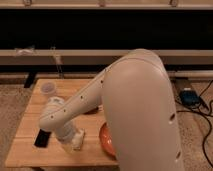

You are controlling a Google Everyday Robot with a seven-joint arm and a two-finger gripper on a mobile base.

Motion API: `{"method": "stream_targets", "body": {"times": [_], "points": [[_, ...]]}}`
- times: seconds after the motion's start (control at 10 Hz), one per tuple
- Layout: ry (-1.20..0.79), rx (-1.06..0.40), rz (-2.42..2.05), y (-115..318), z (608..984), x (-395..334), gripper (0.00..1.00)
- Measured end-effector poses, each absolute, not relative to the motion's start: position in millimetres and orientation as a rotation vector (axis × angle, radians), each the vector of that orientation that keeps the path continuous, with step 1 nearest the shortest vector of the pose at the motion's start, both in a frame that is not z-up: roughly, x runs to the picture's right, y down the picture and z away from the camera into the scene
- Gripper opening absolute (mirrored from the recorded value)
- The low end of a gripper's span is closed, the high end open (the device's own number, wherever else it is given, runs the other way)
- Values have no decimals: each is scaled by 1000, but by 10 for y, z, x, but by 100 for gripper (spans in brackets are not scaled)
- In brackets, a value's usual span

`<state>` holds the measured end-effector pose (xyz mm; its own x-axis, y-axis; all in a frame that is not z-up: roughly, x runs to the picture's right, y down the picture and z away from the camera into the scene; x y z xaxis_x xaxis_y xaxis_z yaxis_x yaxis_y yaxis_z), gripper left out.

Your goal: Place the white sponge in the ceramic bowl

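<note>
My gripper (71, 141) is low over the front of the wooden table (30, 115), pointing down, left of the ceramic bowl. The white sponge (80, 136) shows as a small off-white block right at the gripper's end, on or just above the tabletop; I cannot tell whether it is held. The ceramic bowl (104, 140) is orange-red and sits at the table's front right. Only its left part shows, as my arm's large white link (140, 110) covers the rest.
A black phone (42, 137) lies on the table just left of the gripper. A small white cup (48, 89) stands at the back left. Cables and a blue box (190, 96) lie on the floor to the right.
</note>
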<state>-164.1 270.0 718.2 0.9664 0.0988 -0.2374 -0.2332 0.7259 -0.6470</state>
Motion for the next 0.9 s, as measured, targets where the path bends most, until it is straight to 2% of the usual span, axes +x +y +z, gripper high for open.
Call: {"method": "stream_targets", "body": {"times": [0.2, 0.4, 0.9], "points": [[194, -732, 173, 2692, 7185, -1638, 68], [189, -665, 59, 2633, 7211, -1685, 68], [68, -455, -535, 2436, 7350, -1762, 68]]}}
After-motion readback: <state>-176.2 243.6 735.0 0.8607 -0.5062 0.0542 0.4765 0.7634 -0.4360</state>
